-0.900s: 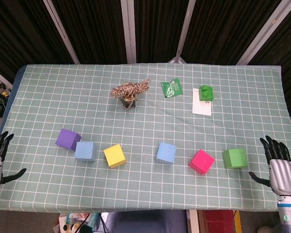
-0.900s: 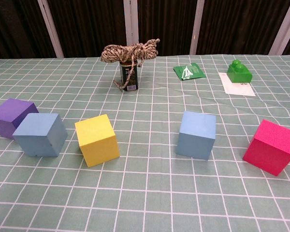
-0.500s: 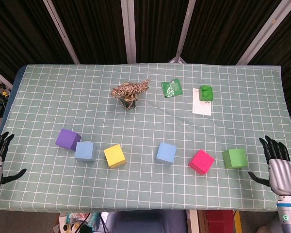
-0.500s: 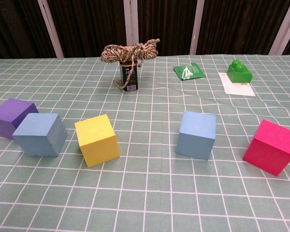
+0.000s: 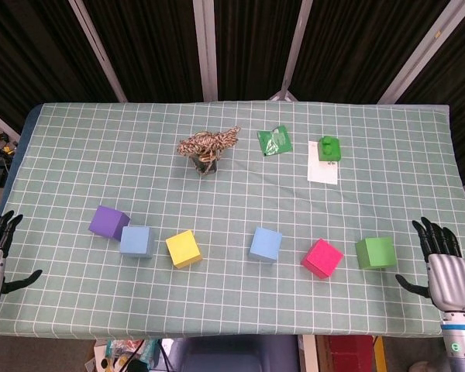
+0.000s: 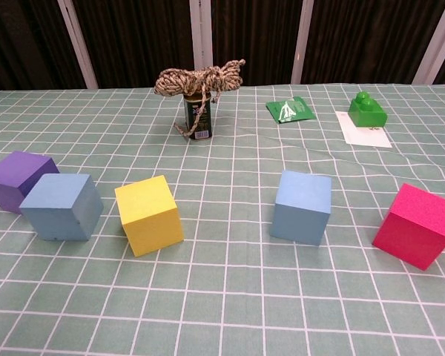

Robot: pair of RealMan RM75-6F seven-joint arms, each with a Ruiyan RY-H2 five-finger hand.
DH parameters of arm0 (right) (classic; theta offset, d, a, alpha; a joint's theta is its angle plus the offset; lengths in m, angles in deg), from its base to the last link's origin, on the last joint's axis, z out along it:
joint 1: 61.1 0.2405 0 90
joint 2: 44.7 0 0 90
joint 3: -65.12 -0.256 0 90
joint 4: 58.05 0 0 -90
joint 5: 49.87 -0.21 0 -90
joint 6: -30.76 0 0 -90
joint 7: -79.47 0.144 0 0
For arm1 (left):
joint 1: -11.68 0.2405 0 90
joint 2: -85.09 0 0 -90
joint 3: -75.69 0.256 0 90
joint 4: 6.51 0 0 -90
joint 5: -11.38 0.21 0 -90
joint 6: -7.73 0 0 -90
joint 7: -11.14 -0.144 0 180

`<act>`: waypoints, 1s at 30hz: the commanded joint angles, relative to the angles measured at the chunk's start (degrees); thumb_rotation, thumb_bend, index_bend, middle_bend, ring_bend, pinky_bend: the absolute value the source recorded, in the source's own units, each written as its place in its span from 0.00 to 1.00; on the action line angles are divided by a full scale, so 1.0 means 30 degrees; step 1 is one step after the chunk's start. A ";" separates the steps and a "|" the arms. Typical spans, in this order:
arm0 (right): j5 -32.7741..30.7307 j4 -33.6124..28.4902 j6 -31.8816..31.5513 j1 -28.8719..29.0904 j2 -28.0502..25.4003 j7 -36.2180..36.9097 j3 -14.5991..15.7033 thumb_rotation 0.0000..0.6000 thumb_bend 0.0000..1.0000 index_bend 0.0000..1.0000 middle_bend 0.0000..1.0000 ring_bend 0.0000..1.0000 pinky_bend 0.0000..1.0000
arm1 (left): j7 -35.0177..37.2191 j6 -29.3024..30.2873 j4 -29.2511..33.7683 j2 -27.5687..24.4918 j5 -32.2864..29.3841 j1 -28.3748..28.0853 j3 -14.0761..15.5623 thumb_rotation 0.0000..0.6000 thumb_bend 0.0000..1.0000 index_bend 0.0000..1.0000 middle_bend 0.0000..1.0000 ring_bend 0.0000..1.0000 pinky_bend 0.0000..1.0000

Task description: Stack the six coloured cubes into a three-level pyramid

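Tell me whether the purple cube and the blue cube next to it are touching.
Cannot tell. In the chest view the left blue cube overlaps the purple cube, hiding any gap; in the head view their corners meet with no plain gap or contact.

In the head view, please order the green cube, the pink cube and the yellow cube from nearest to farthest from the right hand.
1. Green cube, just left of the right hand.
2. Pink cube, next along the row.
3. Yellow cube, left of centre.
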 commanded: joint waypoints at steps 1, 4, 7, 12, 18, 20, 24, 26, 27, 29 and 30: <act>-0.0055 -0.0016 0.0004 -0.0011 -0.0013 0.0053 -0.0016 1.00 0.16 0.00 0.00 0.00 0.00 | -0.0071 -0.0026 0.0006 -0.0032 0.0007 -0.0002 0.0030 1.00 0.05 0.00 0.00 0.00 0.00; 0.0009 -0.0039 -0.0019 -0.0022 -0.0020 0.0024 0.0020 1.00 0.16 0.00 0.00 0.00 0.00 | -0.0060 -0.0025 0.0055 -0.0078 -0.0019 0.0018 0.0039 1.00 0.05 0.00 0.00 0.00 0.00; 0.0058 -0.0049 -0.0033 -0.0027 0.0005 -0.0023 0.0055 1.00 0.16 0.00 0.00 0.00 0.00 | -0.0112 -0.0083 0.0087 -0.0103 -0.0045 0.0009 0.0062 1.00 0.05 0.00 0.00 0.00 0.00; -0.0137 -0.0045 0.0076 -0.0013 0.0046 0.0013 0.0018 1.00 0.16 0.00 0.00 0.00 0.00 | -0.0218 -0.0231 0.0189 -0.0120 -0.0224 -0.0036 0.0032 1.00 0.05 0.00 0.00 0.00 0.00; -0.0514 -0.0041 0.0393 0.0086 0.0133 -0.0031 -0.0053 1.00 0.16 0.00 0.00 0.00 0.00 | -0.0400 -0.0476 0.0220 -0.0070 -0.0440 -0.0183 -0.0061 1.00 0.05 0.00 0.00 0.00 0.00; -0.0673 0.0033 0.0481 0.0137 0.0201 -0.0063 -0.0124 1.00 0.16 0.00 0.00 0.00 0.00 | -0.0527 -0.0476 0.0155 -0.0010 -0.0420 -0.0241 -0.0103 1.00 0.05 0.00 0.00 0.00 0.00; -0.1091 0.0155 0.0744 0.0245 0.0317 0.0009 -0.0280 1.00 0.16 0.00 0.00 0.00 0.00 | -0.0772 -0.0601 0.0110 0.0105 -0.0479 -0.0352 -0.0137 1.00 0.05 0.00 0.00 0.00 0.00; -0.1246 0.0185 0.0793 0.0281 0.0327 0.0114 -0.0384 1.00 0.16 0.00 0.00 0.00 0.00 | -0.0838 -0.0634 0.0165 0.0101 -0.0526 -0.0366 -0.0141 1.00 0.05 0.00 0.00 0.00 0.00; -0.1289 0.0181 0.0783 0.0290 0.0325 0.0159 -0.0431 1.00 0.16 0.00 0.00 0.00 0.00 | -0.0854 -0.0614 0.0196 0.0091 -0.0545 -0.0362 -0.0156 1.00 0.05 0.00 0.00 0.00 0.00; -0.1312 0.0177 0.0747 0.0292 0.0335 0.0203 -0.0474 1.00 0.16 0.00 0.00 0.00 0.00 | -0.0874 -0.0574 0.0261 0.0070 -0.0573 -0.0353 -0.0182 1.00 0.05 0.00 0.00 0.00 0.00; -0.1291 0.0167 0.0728 0.0301 0.0356 0.0212 -0.0484 1.00 0.16 0.00 0.00 0.00 0.00 | -0.0903 -0.0557 0.0310 0.0061 -0.0586 -0.0357 -0.0201 1.00 0.05 0.00 0.00 0.00 0.00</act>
